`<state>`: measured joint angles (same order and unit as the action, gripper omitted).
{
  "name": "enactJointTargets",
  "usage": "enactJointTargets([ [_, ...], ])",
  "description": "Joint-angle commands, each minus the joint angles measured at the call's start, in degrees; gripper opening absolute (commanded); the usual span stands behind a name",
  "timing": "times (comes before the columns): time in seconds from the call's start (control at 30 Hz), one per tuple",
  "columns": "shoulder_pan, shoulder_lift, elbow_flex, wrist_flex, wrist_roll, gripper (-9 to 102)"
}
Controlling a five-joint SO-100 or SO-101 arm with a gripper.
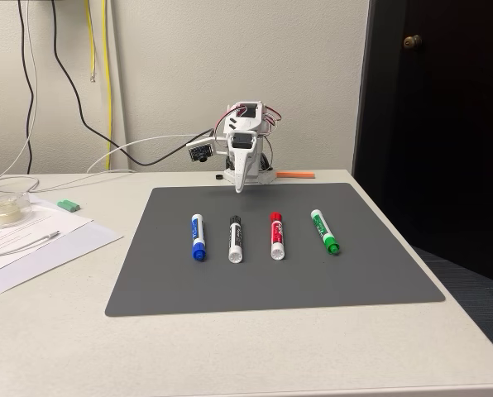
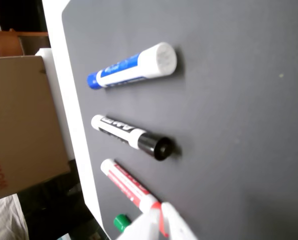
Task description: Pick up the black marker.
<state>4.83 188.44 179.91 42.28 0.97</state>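
- In the wrist view I see a white tip of the end effector [image 2: 161,225] poking in at the bottom edge, with a red-orange strip of the red marker's cap showing behind it; it covers the rest of that cap and most of the green marker [image 2: 121,221], of which I get just a green nub.
- From the fixed view the end effector [image 1: 241,184] hangs point-down at the far edge of the grey mat [image 1: 379,256], its fingers looking pressed together into one narrow white wedge, with nothing between them.
- The black marker [image 1: 236,239] lies flat on the mat, second from the left in the fixed view, between the blue marker [image 1: 198,236] and the red one.
- It sits nearer the camera than the end effector, almost straight in front of the tip, well apart from it.
- In the wrist view its black cap [image 2: 154,146] points toward me.
- The label text on the black marker is too blurred for me to read.
- The mat rests on a pale bench [image 1: 230,356].
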Motion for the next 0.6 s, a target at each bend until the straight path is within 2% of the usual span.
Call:
enactJointTargets([
  [0.0,-0.2,0.4,-0.4,-0.9,0.1,0],
  [0.2,-0.3,0.4,-0.4,-3.1,0.1,0],
  [0.57,0.0,0.4,-0.4,-19.2,0.1,0],
])
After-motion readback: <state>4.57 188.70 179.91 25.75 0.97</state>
